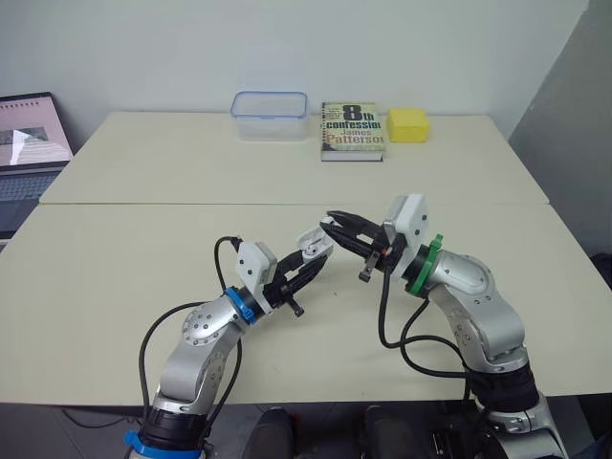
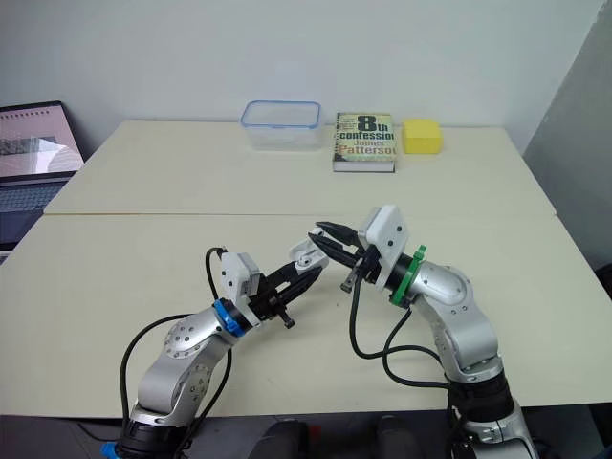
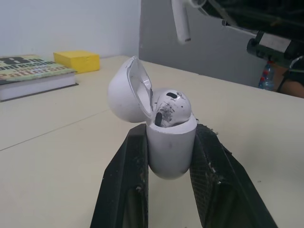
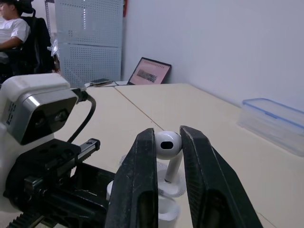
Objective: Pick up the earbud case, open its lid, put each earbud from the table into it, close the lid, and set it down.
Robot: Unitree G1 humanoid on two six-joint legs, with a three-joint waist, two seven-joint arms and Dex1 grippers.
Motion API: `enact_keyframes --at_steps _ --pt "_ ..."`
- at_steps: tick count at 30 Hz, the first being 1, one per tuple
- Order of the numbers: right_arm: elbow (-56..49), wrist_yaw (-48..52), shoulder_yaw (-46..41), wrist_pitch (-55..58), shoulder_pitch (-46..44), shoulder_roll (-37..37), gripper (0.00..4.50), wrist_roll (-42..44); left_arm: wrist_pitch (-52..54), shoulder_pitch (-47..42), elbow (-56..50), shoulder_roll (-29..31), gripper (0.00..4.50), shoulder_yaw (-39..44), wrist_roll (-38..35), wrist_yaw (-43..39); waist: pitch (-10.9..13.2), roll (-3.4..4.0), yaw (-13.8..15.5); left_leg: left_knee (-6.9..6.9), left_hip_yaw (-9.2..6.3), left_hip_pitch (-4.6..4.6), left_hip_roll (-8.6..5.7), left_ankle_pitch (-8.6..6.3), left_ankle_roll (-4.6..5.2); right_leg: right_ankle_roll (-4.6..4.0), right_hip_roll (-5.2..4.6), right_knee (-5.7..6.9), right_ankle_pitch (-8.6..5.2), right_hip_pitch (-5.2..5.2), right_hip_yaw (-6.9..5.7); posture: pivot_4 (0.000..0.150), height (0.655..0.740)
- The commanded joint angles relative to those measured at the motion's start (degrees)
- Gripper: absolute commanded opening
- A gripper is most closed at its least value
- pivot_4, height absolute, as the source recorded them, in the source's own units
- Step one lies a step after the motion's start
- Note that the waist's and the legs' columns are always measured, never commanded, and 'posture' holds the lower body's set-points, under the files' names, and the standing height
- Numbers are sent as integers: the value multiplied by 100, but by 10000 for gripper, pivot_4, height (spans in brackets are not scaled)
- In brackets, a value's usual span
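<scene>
My left gripper is shut on the white earbud case and holds it a little above the table near the front middle. The case's lid is swung open, and one earbud sits in the case's mouth. My right gripper is shut on a second white earbud, stem pointing down. It hovers just above and to the right of the open case. In the left wrist view this earbud hangs over the case, apart from it.
At the table's far side stand a clear plastic container, a paperback book and a yellow block. An open laptop sits at the far left. A person sits in a chair in the background.
</scene>
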Motion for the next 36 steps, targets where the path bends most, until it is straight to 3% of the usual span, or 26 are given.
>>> enact_keyframes --at_steps 1,17,25,26,32,36 --pt "25 -44 139 -408 66 -39 3660 -118 -159 -43 -167 -50 7967 -2 -6 28 0 0 -1 0 -1 0 0 0 0 0 1 0 0 0 -1 1500 7400" --pt "983 -179 394 -1444 110 -119 3660 -642 -148 -6 -204 -84 7968 -19 10 18 0 0 -8 -1 1 1 1 0 0 0 2 -1 0 0 2 1500 7400" --pt "866 -79 433 -1423 230 -205 3660 -552 -154 -17 -190 -70 7968 -10 -1 6 0 0 -6 -1 1 1 1 0 0 0 2 -1 0 0 2 1500 7400" --pt "807 -88 403 -1353 238 -198 9260 -477 -155 -21 -185 -69 7968 -10 -1 1 0 0 -6 -1 0 0 2 0 0 0 2 -1 0 0 1 1500 7400" --pt "573 -16 368 -1275 250 -374 27785 -452 -165 -50 -152 -67 7967 -22 0 -32 0 0 -4 -1 1 1 1 0 0 0 2 0 0 0 2 1500 7400" --pt "114 -43 75 -1015 355 -586 28208 -194 -144 -112 -75 -19 7967 -28 -25 -137 0 0 -2 -1 -1 0 1 0 0 0 2 -1 0 0 0 1500 7400"
